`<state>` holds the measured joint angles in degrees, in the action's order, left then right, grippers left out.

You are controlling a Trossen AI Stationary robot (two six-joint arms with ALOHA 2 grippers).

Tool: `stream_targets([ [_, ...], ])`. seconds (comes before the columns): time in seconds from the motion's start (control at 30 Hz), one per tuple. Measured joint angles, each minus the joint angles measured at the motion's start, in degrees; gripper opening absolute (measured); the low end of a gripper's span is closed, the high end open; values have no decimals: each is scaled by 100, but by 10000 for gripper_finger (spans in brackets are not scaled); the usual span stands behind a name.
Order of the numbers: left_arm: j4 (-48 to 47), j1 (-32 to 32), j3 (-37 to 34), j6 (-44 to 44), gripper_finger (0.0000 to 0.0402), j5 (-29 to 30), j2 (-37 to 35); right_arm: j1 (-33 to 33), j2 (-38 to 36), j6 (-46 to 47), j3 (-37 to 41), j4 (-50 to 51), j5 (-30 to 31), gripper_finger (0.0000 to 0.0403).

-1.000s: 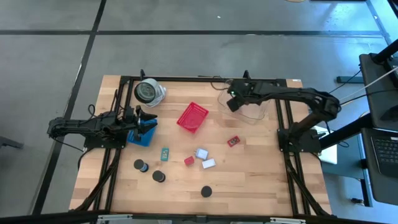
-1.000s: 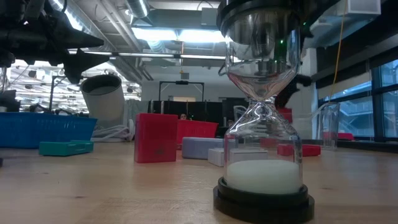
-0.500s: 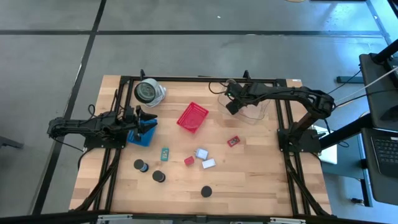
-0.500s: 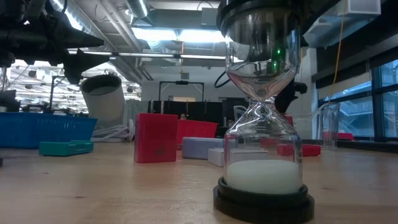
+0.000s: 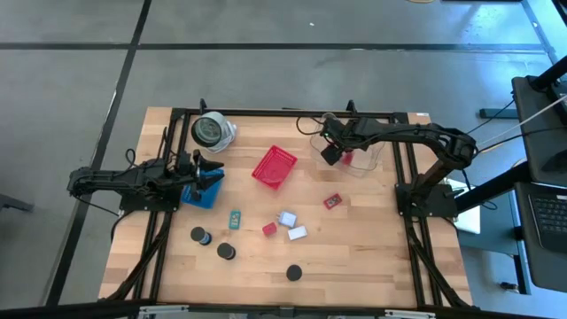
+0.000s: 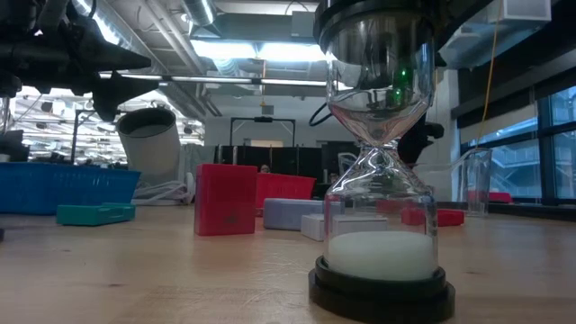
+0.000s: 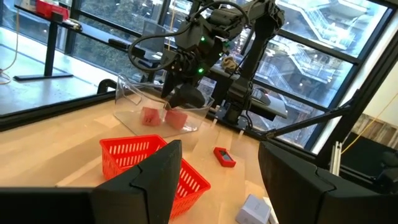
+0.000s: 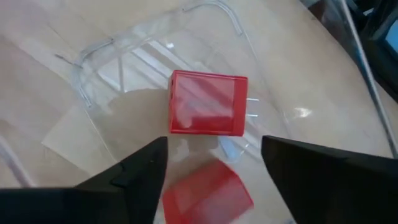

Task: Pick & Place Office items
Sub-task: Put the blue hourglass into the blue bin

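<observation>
My right gripper (image 5: pixel 331 153) hangs open over a clear plastic container (image 5: pixel 354 155) at the table's far right. Two red blocks (image 8: pixel 208 102) (image 8: pixel 208 194) lie inside the container; the nearer one shows between my fingers, apart from them. Other office items lie mid-table: a teal piece (image 5: pixel 235 218), a red block (image 5: pixel 269 229), white rectangles (image 5: pixel 287 218), a small red piece (image 5: pixel 332 201) and black discs (image 5: pixel 199 236). My left gripper (image 5: pixel 211 174) waits open above the blue tray (image 5: pixel 197 197) at the left.
A red mesh basket (image 5: pixel 274 166) stands between the two arms. A round white-and-grey can (image 5: pixel 213 131) lies at the far left. An hourglass (image 6: pixel 382 162) on a black base stands near the front edge, close to the low camera. Black frame rails run along both table sides.
My right gripper has let go of a red block. The block now shows in the clear container beside the gripper, where none showed before. The left arm has kept still.
</observation>
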<state>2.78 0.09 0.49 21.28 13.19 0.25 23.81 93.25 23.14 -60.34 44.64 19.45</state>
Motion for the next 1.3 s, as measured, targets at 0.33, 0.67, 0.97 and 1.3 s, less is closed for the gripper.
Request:
stream_targets([
  [0.33, -108, 0, 435, -449, 212, 92, 104, -34, -847, -16, 0, 33, 303, 302],
  [0.67, -2017, -9, 1861, 485, 212, -538, 1722, -376, -2187, 24, -2, 22, 214, 302],
  [0.97, -3787, -671, 3674, 1515, 212, -1954, 3833, -444, -2402, 39, -2, 31, 244, 302],
  [1.3, -6083, -2044, 4899, 3747, 212, -2168, 5625, -444, -2380, -45, -2, 33, 412, 302],
])
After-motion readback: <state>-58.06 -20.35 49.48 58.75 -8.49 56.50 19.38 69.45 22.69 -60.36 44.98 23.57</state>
